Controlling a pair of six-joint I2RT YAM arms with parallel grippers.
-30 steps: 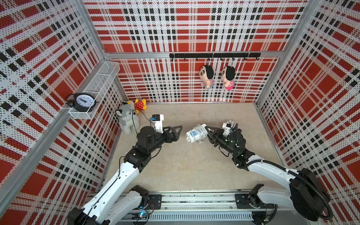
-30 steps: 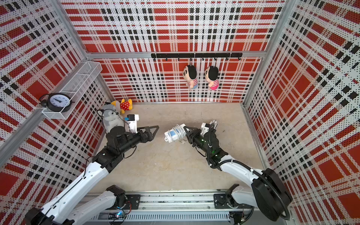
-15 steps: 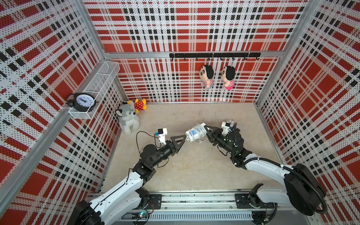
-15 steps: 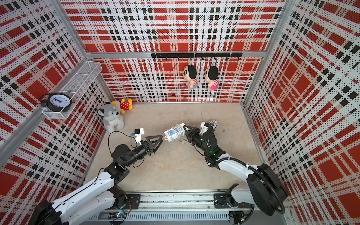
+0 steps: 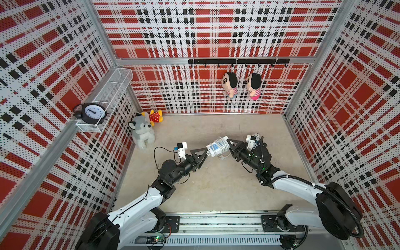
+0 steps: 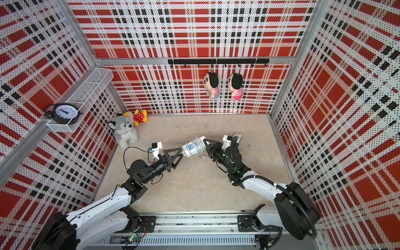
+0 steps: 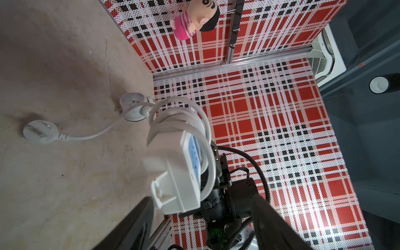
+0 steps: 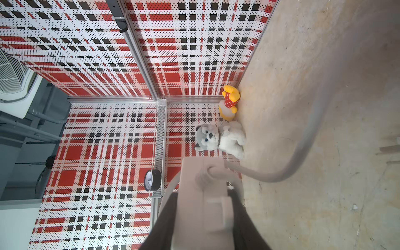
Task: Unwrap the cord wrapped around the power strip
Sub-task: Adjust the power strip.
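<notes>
My right gripper (image 5: 227, 147) is shut on the white power strip (image 5: 214, 147), holding it above the floor with its blue socket face up. The white cord (image 5: 223, 143) is coiled around the strip's middle. Its loose end hangs down, and the plug (image 7: 41, 132) lies on the floor. My left gripper (image 5: 206, 152) is open, its two black fingers standing either side of the strip's free end (image 7: 177, 184). In the left wrist view the fingers are far apart, with the strip close to one finger (image 7: 132, 225). The right wrist view shows the strip (image 8: 194, 173) clamped between both fingers, the cord (image 8: 303, 151) curving off.
A small round white clock (image 7: 133, 106) lies on the floor near the right wrist. A plush husky (image 5: 142, 132) and a yellow plush (image 5: 154, 115) sit in the far left corner. A black alarm clock (image 5: 92, 111) stands in the wire shelf. Two dolls (image 5: 230, 86) hang on the back wall.
My left arm has turned and moved a little closer to the strip's free end, with its tips now around it. The right arm and the strip have hardly moved.
</notes>
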